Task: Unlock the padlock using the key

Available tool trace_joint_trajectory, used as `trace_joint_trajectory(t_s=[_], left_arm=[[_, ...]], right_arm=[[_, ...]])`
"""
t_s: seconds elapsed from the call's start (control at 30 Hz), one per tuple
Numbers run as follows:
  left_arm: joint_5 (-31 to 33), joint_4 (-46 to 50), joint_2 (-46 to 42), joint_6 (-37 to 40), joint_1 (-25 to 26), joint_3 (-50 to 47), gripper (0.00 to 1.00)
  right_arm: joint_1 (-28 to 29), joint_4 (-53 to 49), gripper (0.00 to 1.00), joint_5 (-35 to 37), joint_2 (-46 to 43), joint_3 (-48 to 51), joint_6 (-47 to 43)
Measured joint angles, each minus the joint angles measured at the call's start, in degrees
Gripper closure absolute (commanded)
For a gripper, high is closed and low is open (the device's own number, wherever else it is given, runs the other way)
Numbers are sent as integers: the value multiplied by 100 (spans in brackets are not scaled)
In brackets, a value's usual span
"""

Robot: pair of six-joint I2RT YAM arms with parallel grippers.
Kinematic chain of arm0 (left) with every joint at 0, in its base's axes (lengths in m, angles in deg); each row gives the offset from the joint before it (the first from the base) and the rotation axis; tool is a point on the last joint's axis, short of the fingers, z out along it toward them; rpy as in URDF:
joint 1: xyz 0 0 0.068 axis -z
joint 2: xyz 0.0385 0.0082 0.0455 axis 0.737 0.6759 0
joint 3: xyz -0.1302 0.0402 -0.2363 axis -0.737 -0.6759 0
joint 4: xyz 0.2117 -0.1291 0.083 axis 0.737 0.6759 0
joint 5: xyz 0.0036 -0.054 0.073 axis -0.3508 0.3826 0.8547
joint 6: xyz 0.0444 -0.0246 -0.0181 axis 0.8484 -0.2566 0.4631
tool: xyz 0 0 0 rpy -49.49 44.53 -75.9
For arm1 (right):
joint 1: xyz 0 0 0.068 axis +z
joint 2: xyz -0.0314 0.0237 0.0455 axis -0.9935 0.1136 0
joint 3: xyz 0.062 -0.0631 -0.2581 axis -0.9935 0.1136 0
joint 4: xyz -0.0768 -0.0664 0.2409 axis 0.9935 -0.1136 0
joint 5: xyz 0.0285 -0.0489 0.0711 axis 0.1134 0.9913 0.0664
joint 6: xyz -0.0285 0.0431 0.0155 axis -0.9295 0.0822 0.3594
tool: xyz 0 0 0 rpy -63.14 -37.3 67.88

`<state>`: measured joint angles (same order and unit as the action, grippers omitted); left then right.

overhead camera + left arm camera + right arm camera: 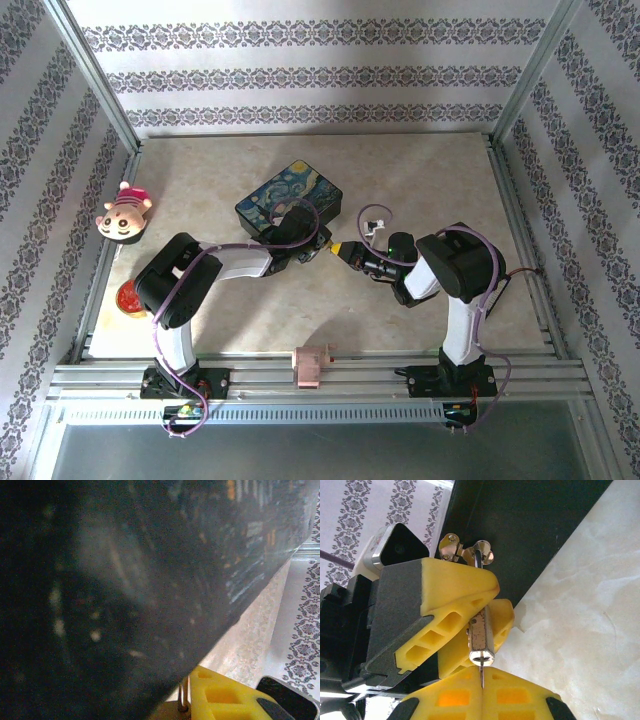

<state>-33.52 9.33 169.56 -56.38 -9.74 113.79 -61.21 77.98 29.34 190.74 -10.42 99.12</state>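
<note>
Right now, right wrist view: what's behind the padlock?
Behind the padlock: the dark wall of the box and its silvery clasp. Yellow fingers of the left pincer cover the padlock's sides and part of the shackle, which is hooked through the clasp.

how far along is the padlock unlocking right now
Done: the left end effector grips the padlock, and the right end effector is shut on the key. In hand: the key's blade meets the keyhole at the padlock's base; how deep it sits is unclear. Left: turning the key and freeing the shackle, which is hooked through the box clasp.
</note>
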Motion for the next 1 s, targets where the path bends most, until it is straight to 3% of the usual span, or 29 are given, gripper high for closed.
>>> trace_joint_trajectory(t_s=[0.43,0.5,0.6,1.0], left_arm=[[0,-24,0,2,0,-11,100],[0,-50,0,4,0,-24,100],[-20,-101,-15,2,0,-61,100],[-61,-219,-39,22,0,-138,100]], right_arm=[[76,44,100,162,42,-44,-7],[76,46,84,173,42,-42,-11],[81,9,71,382,42,0,-79],[70,0,65,933,-260,476,-197]])
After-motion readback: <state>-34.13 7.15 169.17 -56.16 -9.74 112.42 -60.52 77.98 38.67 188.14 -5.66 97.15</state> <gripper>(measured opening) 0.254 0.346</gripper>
